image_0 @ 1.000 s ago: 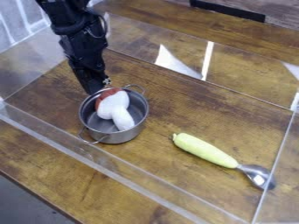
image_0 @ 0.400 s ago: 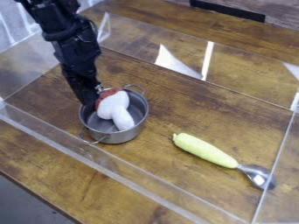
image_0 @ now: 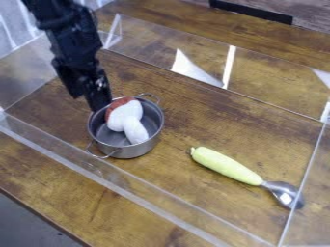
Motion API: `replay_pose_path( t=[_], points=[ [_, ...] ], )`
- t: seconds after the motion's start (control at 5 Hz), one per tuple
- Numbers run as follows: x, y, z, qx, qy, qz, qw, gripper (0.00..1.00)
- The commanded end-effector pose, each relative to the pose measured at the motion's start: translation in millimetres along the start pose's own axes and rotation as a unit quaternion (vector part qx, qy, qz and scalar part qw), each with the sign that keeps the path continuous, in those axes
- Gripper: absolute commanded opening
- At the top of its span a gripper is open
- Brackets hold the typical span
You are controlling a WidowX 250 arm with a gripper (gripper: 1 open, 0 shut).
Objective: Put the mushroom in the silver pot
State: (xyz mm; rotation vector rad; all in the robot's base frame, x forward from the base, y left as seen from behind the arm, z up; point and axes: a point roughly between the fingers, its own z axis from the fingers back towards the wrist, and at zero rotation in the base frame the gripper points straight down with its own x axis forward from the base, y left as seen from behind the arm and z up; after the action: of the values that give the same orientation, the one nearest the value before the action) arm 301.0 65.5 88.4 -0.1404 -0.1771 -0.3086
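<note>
Mushroom (image_0: 126,117) is already in the pot (image_0: 156,128), cap toward 11 o'clock, stem toward 5. Fingers (image_0: 93,103) look spread at the pot's 10 o'clock side, so I'd just lift straight up, slowly, without brushing the rim or the cap.

The robot arm (image_0: 80,48) is dark, nearly black, with chunky segments; finer details are too blurred to tell.
</note>
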Motion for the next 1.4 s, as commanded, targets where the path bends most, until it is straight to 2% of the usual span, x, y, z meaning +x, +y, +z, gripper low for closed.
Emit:
replay_pose_path(
  t=[0.0, 0.2, 0.4, 0.6, 0.8, 1.0, 1.2],
  points=[
    [14.2, 23.2, 47.4, 0.058, -0.039, 0.024, 0.9973, 1.0],
    [19.6, 42.2, 72.1, 0.095, -0.044, 0.055, 0.993, 1.0],
    [23.6, 41.8, 78.7, 0.124, -0.035, 0.075, 0.9889, 1.0],
    [26.7, 25.9, 77.5, 0.138, -0.03, 0.071, 0.9874, 1.0],
    [19.8, 17.3, 68.1, 0.145, -0.027, 0.078, 0.9859, 1.0],
    [16.1, 16.0, 71.9, 0.151, -0.029, 0.094, 0.9836, 1.0],
    [7.2, 12.0, 70.7, 0.152, -0.03, 0.099, 0.9829, 1.0]
  ],
)
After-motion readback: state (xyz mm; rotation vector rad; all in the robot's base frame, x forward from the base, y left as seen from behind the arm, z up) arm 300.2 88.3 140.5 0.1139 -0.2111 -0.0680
